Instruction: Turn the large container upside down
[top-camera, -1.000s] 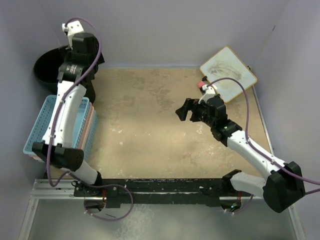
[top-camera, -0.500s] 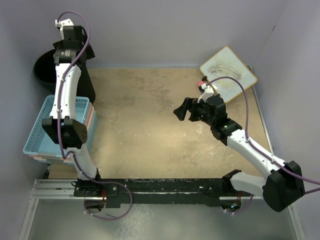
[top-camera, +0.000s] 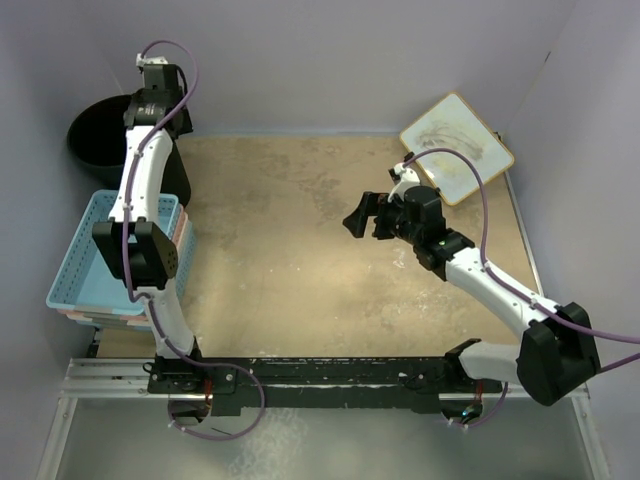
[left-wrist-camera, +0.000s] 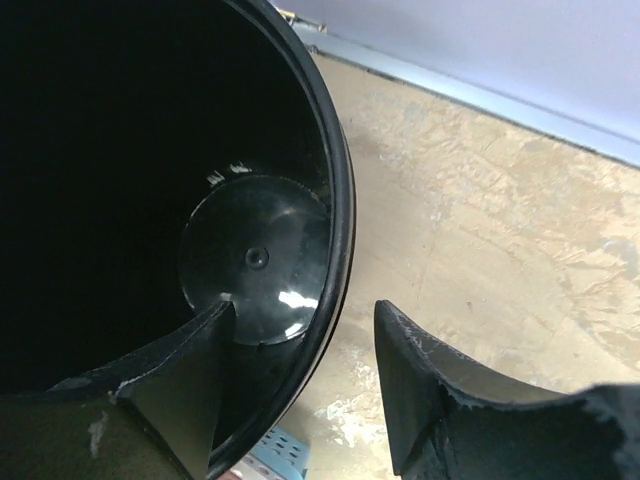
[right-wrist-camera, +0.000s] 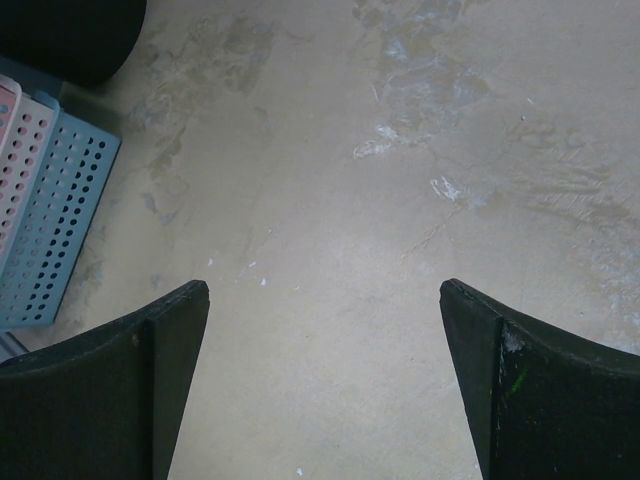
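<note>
Rim of the bin (left-wrist-camera: 338, 190) sits between the left gripper (left-wrist-camera: 305, 325) jaws, held apart, one inside, one outside, likely for a tipping grasp; right gripper (right-wrist-camera: 325, 290) gapes, idle.

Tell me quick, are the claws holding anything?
Left gripper: open, fingers either side of the bin rim, not gripping.
Right gripper: open, holding nothing.

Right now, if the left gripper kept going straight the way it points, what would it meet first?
Most likely the large container: the left gripper sits open astride its rim, one finger inside and one outside, so the wall would slide between them. Depth is hard to judge.
</note>
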